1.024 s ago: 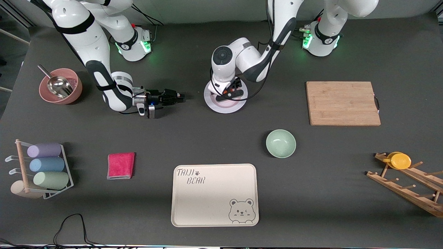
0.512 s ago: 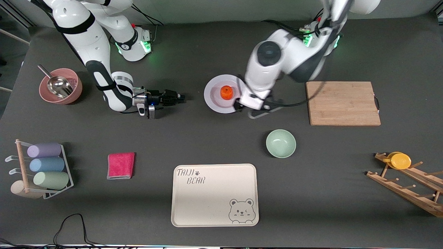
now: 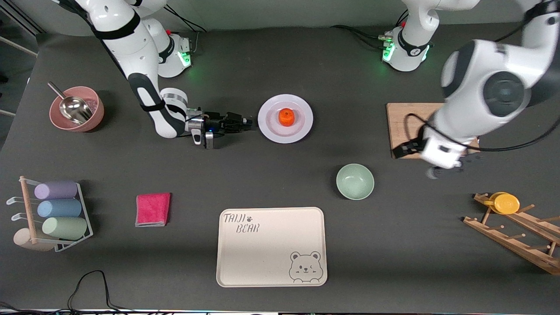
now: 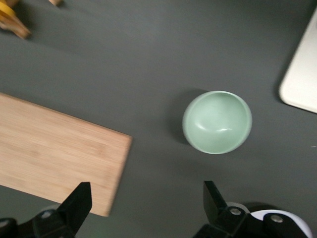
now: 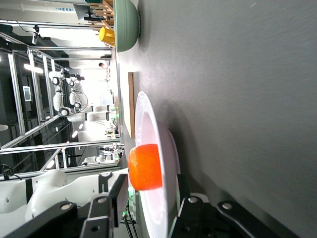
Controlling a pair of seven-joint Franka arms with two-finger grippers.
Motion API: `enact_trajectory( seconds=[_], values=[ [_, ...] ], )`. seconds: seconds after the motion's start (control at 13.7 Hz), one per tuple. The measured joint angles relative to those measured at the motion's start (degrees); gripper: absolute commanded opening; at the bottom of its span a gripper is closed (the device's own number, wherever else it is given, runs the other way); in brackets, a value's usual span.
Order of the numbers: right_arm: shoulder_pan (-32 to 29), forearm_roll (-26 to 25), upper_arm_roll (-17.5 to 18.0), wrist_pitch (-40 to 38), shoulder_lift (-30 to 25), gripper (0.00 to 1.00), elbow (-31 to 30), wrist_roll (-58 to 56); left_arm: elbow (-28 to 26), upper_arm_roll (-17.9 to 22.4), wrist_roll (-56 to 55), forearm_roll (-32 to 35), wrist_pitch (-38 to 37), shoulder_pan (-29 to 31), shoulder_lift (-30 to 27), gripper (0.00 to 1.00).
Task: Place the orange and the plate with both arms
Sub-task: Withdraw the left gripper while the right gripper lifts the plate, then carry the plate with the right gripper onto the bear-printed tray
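1. The orange [image 3: 286,117] is seated at the centre of the plate [image 3: 301,127].
2. The plate's nine-o'clock rim is just ahead of the right gripper [image 3: 247,124], parted and empty.
3. A tilted lift could roll the orange off.
4. The left gripper [image 4: 146,198], open and empty, is moving over bare table beside the cutting board [image 3: 431,120].

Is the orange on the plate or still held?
On the plate. The orange sits at the centre of the plate, with no hand on it; the open left hand is over bare table.
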Motion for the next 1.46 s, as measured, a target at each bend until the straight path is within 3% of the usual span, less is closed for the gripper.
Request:
enact_trajectory(
  seconds=[0.29,0.51,0.66,0.8,1.17,1.46],
  values=[
    [3.0,2.8,0.6,1.5,2.0,0.47,2.6,-0.1,0.1,0.9,11.7,1.6,-2.3,6.4,-3.6,1.00],
    [3.1,3.0,1.8,3.7,2.4,0.45,3.6,-0.1,0.1,5.8,18.1,1.8,-5.4,6.0,-5.5,1.00],
    [3.1,3.0,2.2,3.8,2.5,0.17,3.9,-0.1,0.2,8.4,20.1,3.4,-6.5,5.5,-6.7,1.00],
    [3.1,3.0,2.2,3.9,2.6,0.00,4.0,-0.2,0.7,8.9,20.3,5.0,-6.5,5.6,-7.2,1.00],
    [3.0,3.1,2.2,3.7,2.6,0.00,4.9,-0.2,1.9,1.6,20.3,5.5,-7.2,11.6,-7.1,1.00],
    [1.2,3.3,2.2,3.8,0.9,0.00,7.4,0.8,2.2,1.3,20.3,5.6,-7.7,12.2,-6.8,1.00]
  ],
)
